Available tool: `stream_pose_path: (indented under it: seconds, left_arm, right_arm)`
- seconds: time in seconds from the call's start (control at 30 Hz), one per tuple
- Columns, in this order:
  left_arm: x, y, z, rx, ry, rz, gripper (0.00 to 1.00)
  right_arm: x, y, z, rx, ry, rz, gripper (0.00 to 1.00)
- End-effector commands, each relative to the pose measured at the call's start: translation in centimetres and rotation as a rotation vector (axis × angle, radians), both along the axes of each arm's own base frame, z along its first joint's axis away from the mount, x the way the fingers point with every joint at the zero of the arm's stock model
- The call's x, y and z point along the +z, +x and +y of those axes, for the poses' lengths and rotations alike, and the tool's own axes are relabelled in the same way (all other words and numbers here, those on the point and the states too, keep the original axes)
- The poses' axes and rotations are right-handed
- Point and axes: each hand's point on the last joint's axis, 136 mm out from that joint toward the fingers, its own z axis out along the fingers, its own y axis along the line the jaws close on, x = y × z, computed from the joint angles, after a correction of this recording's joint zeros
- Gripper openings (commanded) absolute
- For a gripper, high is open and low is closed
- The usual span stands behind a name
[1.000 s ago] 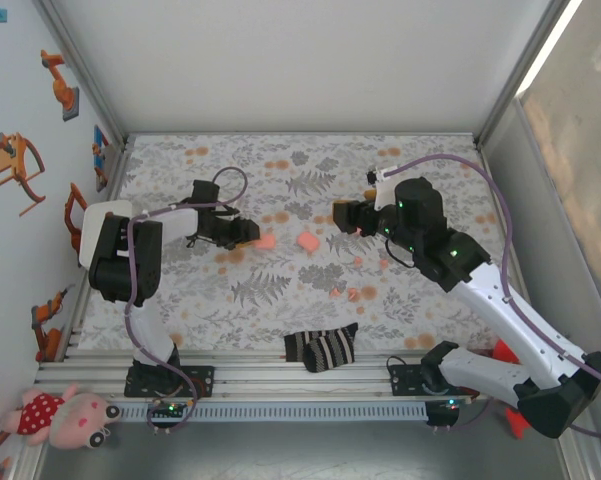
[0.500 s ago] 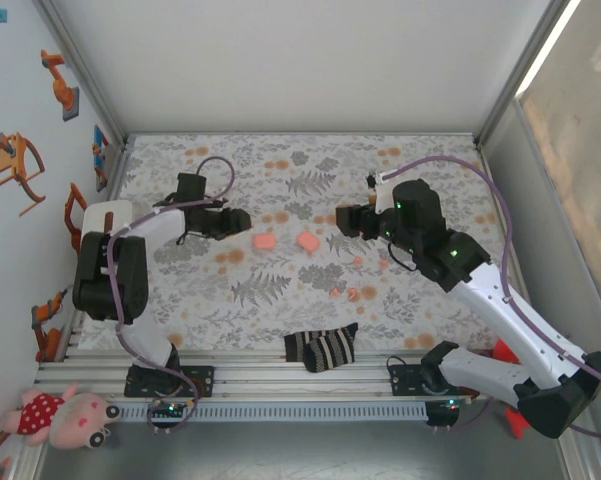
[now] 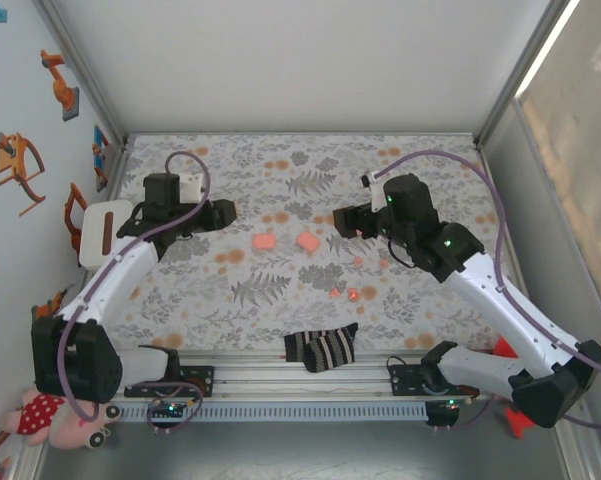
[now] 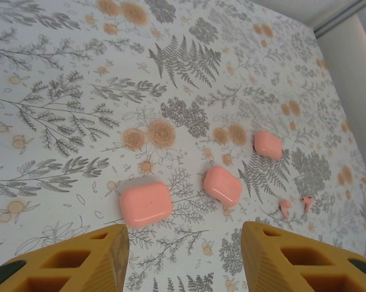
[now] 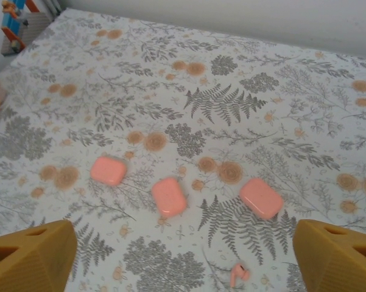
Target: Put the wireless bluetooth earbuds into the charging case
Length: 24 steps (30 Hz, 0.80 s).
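Holding left gripper (image 4: 186,252), right gripper (image 5: 186,252) high, spread, empty: I reckon to survey salmon-pink rounded plastic cases (image 5: 168,196), tiny coral-red plastic earbuds (image 4: 285,208) loose beside them.

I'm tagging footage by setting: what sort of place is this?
Probably a robotics lab test cell: white panels in a metal frame, a floral cloth as worktop, two robot arms bolted to a rail.

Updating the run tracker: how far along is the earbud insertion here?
Done: nothing visible; three cases look shut on the cloth. In hand: nothing; left gripper and right gripper are open, empty. Remaining: loose earbuds need picking up and seating.
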Motion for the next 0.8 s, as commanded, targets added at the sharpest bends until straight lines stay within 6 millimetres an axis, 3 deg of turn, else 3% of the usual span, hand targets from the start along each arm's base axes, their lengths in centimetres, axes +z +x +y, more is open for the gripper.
stream_pose_path:
  seconds: [0.0, 0.2, 0.3, 0.47, 0.77]
  left_arm:
    - [0.4, -1.1, 1.9, 0.057, 0.07, -0.037, 0.53]
    - [1.7, -2.5, 4.5, 0.161, 0.141, -0.107, 0.61]
    - [2.3, -3.2, 5.8, 0.217, 0.167, -0.144, 0.7]
    - [3.6, -4.6, 7.8, 0.32, 0.172, -0.215, 0.97]
    - [4.6, -7.2, 10.0, 0.424, 0.165, -0.274, 0.96]
  right_arm:
    - [0.4, 0.2, -0.5, -0.016, -0.049, -0.009, 0.99]
    - [-0.6, 0.7, -0.6, -0.016, -0.123, 0.027, 0.99]
    - [-1.1, 1.0, -0.4, -0.008, -0.151, 0.042, 1.0]
    - [-2.1, 1.4, 0.1, 0.015, -0.206, 0.081, 1.0]
    - [-4.4, 2.4, 0.9, 0.06, -0.336, 0.166, 1.0]
